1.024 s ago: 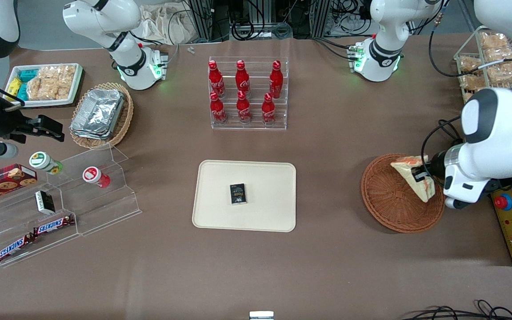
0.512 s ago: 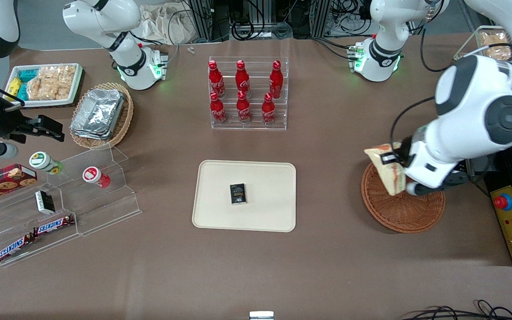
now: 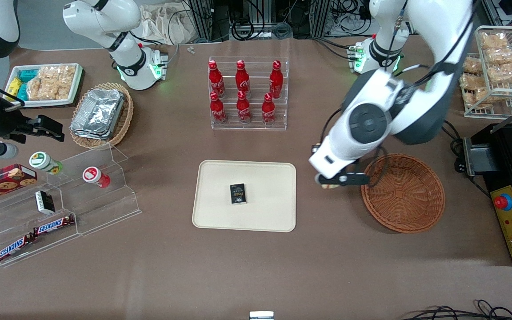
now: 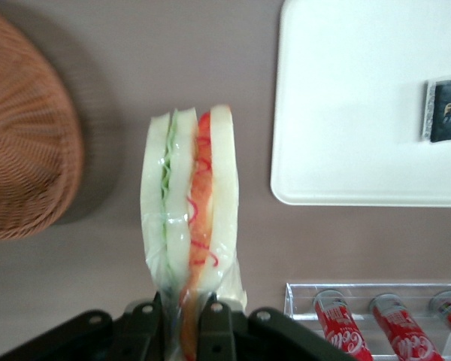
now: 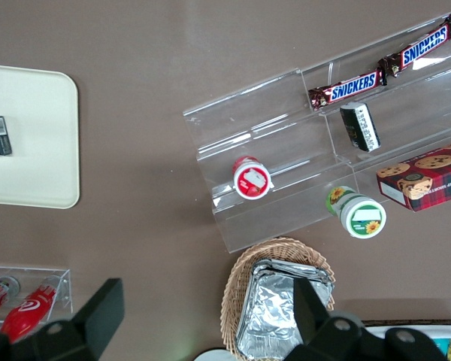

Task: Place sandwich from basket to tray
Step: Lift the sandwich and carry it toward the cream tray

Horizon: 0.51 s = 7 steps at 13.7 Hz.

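In the left wrist view the sandwich (image 4: 189, 203), a wrapped wedge of white bread with green and red filling, hangs over bare tabletop. My left gripper (image 4: 184, 320) is shut on its wrapped end. In the front view the gripper (image 3: 332, 181) hovers between the reddish-brown wicker basket (image 3: 402, 193) and the cream tray (image 3: 220, 213), and the arm hides nearly all of the sandwich. The basket (image 4: 22, 135) holds nothing. A small black box (image 3: 238, 194) lies on the tray (image 4: 346, 113).
An acrylic rack of red cola bottles (image 3: 247, 93) stands farther from the front camera than the tray. Toward the parked arm's end are a tan basket of foil containers (image 3: 100, 113), a stepped acrylic shelf (image 3: 60, 200) and a white snack tray (image 3: 47, 84).
My gripper lifted the sandwich out of the basket and carried it toward the tray. It now hangs over the table between the two. The basket is left empty.
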Motion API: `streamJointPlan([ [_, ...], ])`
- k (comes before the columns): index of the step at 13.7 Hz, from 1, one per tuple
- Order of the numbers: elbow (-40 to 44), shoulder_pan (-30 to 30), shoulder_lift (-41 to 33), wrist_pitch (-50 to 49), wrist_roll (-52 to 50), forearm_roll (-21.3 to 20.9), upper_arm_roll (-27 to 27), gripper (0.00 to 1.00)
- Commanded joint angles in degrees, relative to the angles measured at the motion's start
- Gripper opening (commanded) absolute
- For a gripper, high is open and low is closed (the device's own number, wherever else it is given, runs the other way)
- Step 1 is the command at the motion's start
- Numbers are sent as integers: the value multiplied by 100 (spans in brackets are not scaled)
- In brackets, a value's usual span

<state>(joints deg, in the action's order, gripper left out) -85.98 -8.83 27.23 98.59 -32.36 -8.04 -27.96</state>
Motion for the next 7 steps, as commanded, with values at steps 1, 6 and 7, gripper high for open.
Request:
streamJointPlan([
  [1,353,-469,729,343,-279,-409,19,0],
  [6,336,-804,1425,1238,-306,-681,27,0],
  [7,336,-839,1521,1493,-315,-751,36,0],
])
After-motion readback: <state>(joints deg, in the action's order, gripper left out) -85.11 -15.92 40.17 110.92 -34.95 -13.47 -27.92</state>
